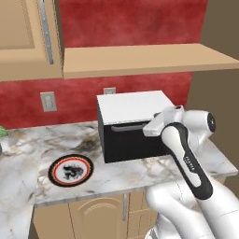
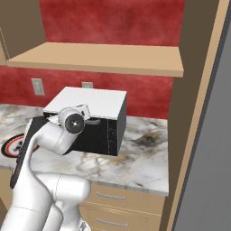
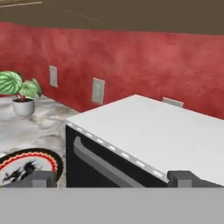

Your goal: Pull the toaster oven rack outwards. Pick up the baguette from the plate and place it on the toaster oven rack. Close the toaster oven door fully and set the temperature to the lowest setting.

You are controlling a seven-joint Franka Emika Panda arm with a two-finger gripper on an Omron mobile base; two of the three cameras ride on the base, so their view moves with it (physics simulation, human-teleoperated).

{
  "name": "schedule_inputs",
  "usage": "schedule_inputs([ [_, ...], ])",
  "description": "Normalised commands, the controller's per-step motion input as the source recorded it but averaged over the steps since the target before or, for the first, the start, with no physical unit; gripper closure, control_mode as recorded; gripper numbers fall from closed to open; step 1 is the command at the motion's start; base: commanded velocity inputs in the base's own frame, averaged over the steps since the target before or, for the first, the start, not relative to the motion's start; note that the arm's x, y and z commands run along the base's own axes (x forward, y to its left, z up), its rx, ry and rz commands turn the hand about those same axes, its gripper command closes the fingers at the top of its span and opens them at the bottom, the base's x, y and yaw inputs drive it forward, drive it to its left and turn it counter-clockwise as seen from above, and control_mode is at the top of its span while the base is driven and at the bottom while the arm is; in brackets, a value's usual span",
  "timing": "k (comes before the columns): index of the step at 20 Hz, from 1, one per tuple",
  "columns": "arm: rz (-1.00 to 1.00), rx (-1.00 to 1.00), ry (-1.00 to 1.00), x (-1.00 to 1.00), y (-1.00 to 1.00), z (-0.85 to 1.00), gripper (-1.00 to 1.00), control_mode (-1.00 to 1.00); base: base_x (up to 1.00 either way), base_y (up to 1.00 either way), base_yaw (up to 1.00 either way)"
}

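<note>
The toaster oven (image 1: 133, 106) is a black box with a white top, standing on the marble counter. Its door (image 1: 130, 144) is shut, with the grey bar handle (image 3: 105, 161) along the top edge. The rack is hidden behind the door. My gripper (image 3: 113, 179) is open and holds nothing. It hovers just in front of the oven's upper front edge, above the handle, and its white hand (image 1: 161, 121) covers the oven's right front corner. The plate (image 1: 71, 170), with a red and black rim, lies left of the oven with nothing on it. The baguette is out of view.
A wooden shelf (image 1: 140, 58) hangs low over the oven (image 2: 90, 101), with a cabinet (image 1: 28, 37) to its left. A tall side panel (image 2: 198, 113) closes the counter's right end. A potted plant (image 3: 19, 89) stands far left by the red wall with its outlets (image 1: 48, 101).
</note>
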Motion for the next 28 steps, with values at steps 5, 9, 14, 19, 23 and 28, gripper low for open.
schedule_inputs([
  [5,0.00,0.18,-0.18,-0.46,-0.63,0.39,-1.00,-1.00,0.00,0.00,0.00],
  [9,0.00,0.07,-0.03,-0.36,-0.58,0.13,-1.00,-1.00,0.00,0.00,0.00],
  [14,0.00,0.00,-0.01,-0.30,-0.57,0.00,-1.00,-1.00,0.00,0.00,0.00],
  [19,-0.18,0.10,0.02,-0.29,-0.53,0.00,-1.00,-1.00,0.00,0.00,0.00],
  [23,-0.24,0.15,0.05,-0.23,-0.48,0.00,-1.00,-1.00,0.00,0.00,0.00],
  [28,-0.20,0.15,0.15,-0.09,-0.29,-0.07,-1.00,-1.00,0.00,0.00,0.00],
])
